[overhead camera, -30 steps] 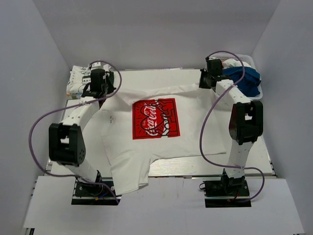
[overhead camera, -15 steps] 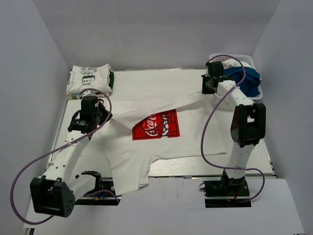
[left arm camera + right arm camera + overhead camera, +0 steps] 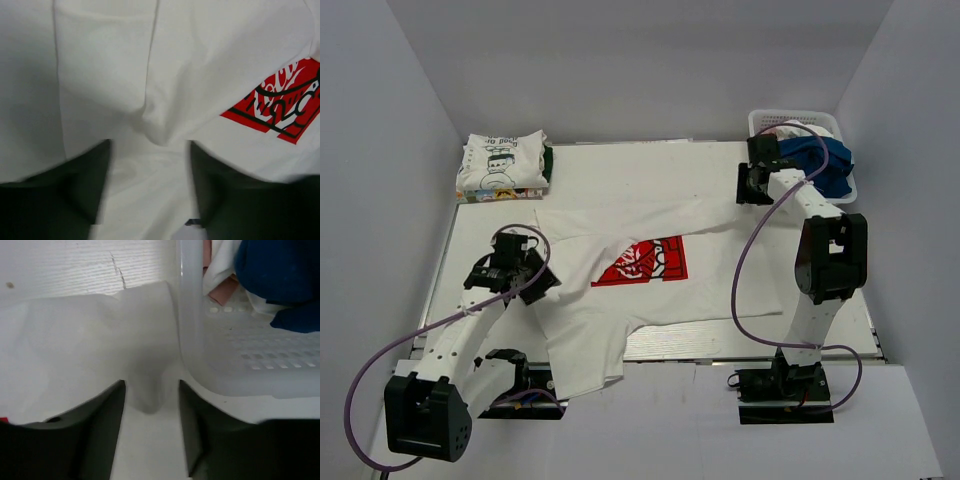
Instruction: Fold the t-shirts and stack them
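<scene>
A white t-shirt (image 3: pixel 610 320) with a red chest print (image 3: pixel 645 262) lies spread on the table, its upper part folded down over the top of the print. My left gripper (image 3: pixel 542 282) stands open over the shirt's left side; in the left wrist view its fingers (image 3: pixel 85 185) straddle a small pinched ridge of cloth (image 3: pixel 155 131) without squeezing it. My right gripper (image 3: pixel 748 192) is open at the shirt's far right corner, and a cloth peak (image 3: pixel 149 390) lies loose between its jaws. A royal-blue t-shirt (image 3: pixel 830 165) sits in the basket.
The white lattice basket (image 3: pixel 760 120) stands at the far right corner, its wall (image 3: pixel 225 350) right beside my right fingers. A folded stack of white tees with dark cartoon print (image 3: pixel 500 165) lies at the far left. Metal table edge (image 3: pixel 720 345) runs along the front.
Both grippers went from shut to open and let go of the shirt's upper edge. The left arm swept toward the near side, laying the fold over the print's top.
</scene>
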